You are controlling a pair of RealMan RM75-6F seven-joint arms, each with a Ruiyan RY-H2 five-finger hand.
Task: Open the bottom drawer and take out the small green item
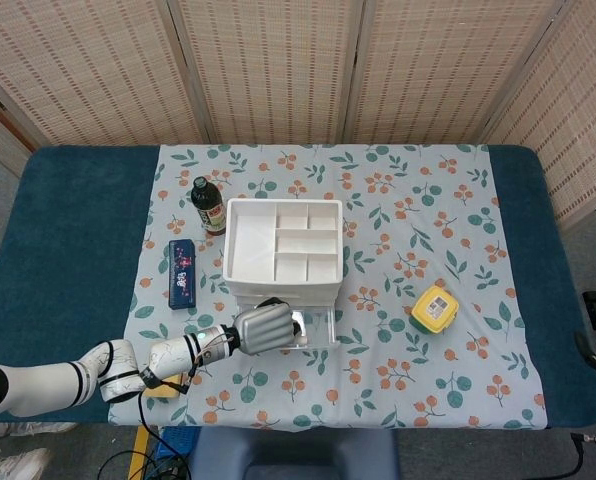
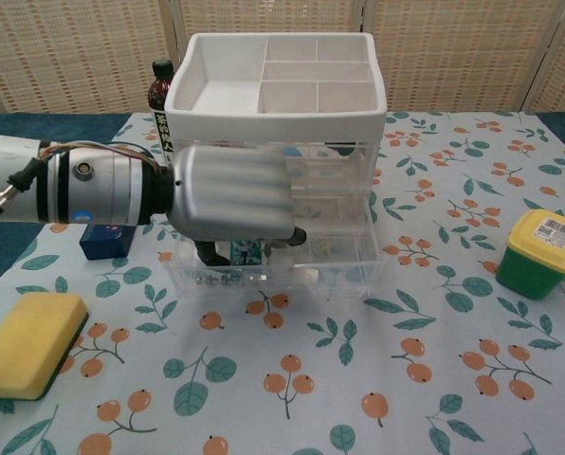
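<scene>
From the head view, your left hand (image 1: 266, 328) reaches into the pulled-out bottom drawer (image 1: 318, 335) of the white drawer unit (image 1: 283, 250), near the table's front edge; a yellow-lidded green container (image 1: 434, 309) sits toward the right edge.

From the chest view, your left hand (image 2: 230, 194) has its fingers (image 2: 207, 252) curled down inside the drawer beside the small green item (image 2: 244, 252); you cannot tell whether they clamp it. A yellow sponge (image 2: 27, 341) lies at the front left.
</scene>
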